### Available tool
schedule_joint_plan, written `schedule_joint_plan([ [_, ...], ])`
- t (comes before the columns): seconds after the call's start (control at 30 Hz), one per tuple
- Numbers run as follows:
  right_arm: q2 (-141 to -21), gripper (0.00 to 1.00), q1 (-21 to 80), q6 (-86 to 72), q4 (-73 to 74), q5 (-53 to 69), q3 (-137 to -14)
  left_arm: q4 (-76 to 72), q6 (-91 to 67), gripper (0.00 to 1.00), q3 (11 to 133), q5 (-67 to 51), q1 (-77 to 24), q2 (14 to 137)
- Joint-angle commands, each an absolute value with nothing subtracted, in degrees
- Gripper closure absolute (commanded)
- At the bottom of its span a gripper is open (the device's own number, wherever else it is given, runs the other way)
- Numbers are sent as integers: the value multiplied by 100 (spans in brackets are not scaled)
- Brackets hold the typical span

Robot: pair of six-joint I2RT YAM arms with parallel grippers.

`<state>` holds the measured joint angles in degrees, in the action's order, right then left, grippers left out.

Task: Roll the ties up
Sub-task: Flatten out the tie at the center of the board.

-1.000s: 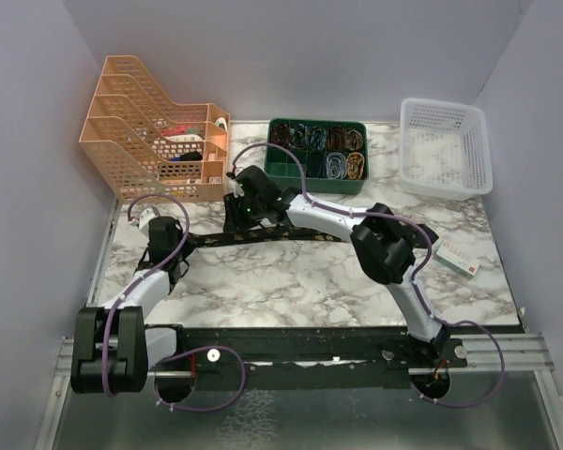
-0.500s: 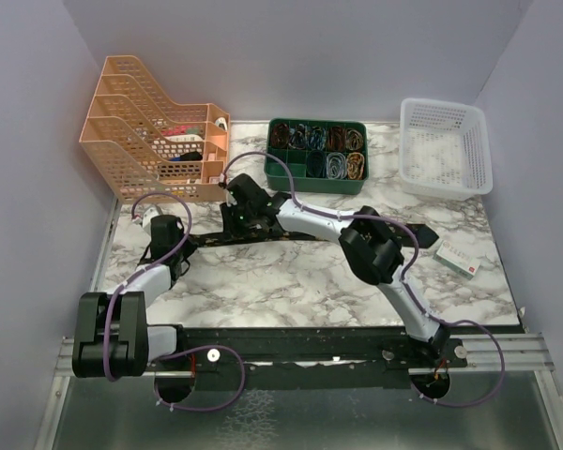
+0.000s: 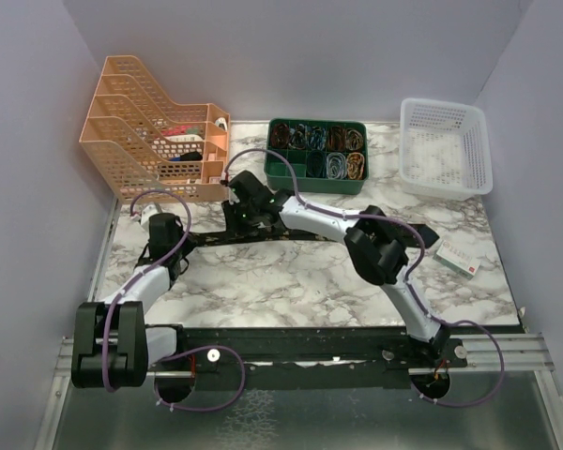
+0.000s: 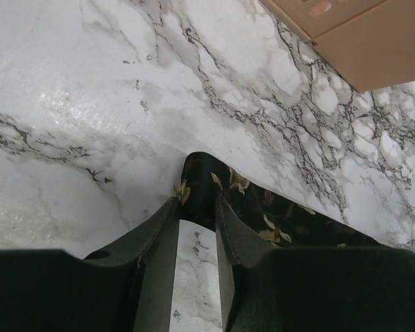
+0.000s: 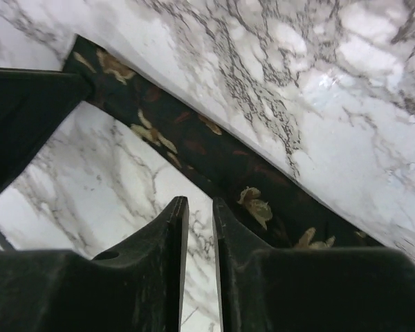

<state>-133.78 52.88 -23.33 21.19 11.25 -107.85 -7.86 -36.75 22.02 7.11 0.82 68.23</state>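
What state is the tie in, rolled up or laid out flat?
Laid out flat: the tie runs as one long strip across the marble table, with no coil anywhere.

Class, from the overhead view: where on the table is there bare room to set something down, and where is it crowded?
Free: marble between tie and near rail; strip between box and rail. Crowded: back edge, with rack, tray, basket; left arm and right arm over the tie.
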Motion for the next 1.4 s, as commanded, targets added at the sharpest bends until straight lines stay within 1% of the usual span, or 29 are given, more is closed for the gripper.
schedule_joint_plan([
  [0.0, -12639, 69, 5324, -2233, 2031, 793, -10778, -878, -3528, 72, 2207, 863, 136, 6593],
  [0.03, -12585, 64, 5326, -2232, 1958, 701, -10712, -872, -3486, 73, 2218, 847, 130, 6562],
  [0.07, -12552, 60, 5322, -2248, 1862, 594, -10631, -859, -3447, 74, 2235, 849, 132, 6545],
  [0.17, -12699, 56, 5313, -2274, 1740, 426, -10623, -732, -3377, 74, 2307, 886, 132, 6508],
  [0.23, -13028, 55, 5317, -2200, 1868, 475, -10925, -631, -3377, 73, 2349, 908, 132, 6494],
  [0.27, -13211, 55, 5316, -2171, 1948, 488, -11103, -562, -3408, 69, 2380, 933, 132, 6497],
  [0.37, -13731, 57, 5317, -2047, 2270, 347, -11752, -308, -3439, 63, 2491, 973, 132, 6523],
  [0.5, -14107, 60, 5313, -1935, 2475, 374, -12301, -44, -3561, 48, 2578, 1033, 132, 6483],
  [0.57, -14105, 61, 5317, -1925, 2391, 320, -12247, -9, -3596, 39, 2598, 1094, 132, 6453],
  [0.7, -14115, 60, 5317, -1899, 2313, 379, -12103, 295, -3599, 33, 2699, 1115, 149, 6391],
  [0.83, -14270, 60, 5317, -1923, 2400, 521, -12064, 713, -3619, 21, 2877, 1230, 170, 6270],
  [0.97, -14365, 60, 5317, -1975, 2475, 746, -11941, 1001, -3577, 12, 3028, 1152, 202, 6142],
  [1.1, -14189, 62, 5323, -2025, 2313, 976, -11542, 1347, -3538, 6, 3131, 1128, 264, 6159],
  [1.27, -13838, 65, 5325, -2063, 2010, 1280, -10956, 1227, -3344, 4, 3028, 531, 419, 6245],
  [1.37, -13708, 66, 5328, -1968, 2023, 1323, -10944, 1136, -3255, 4, 3045, 227, 492, 6310],
])
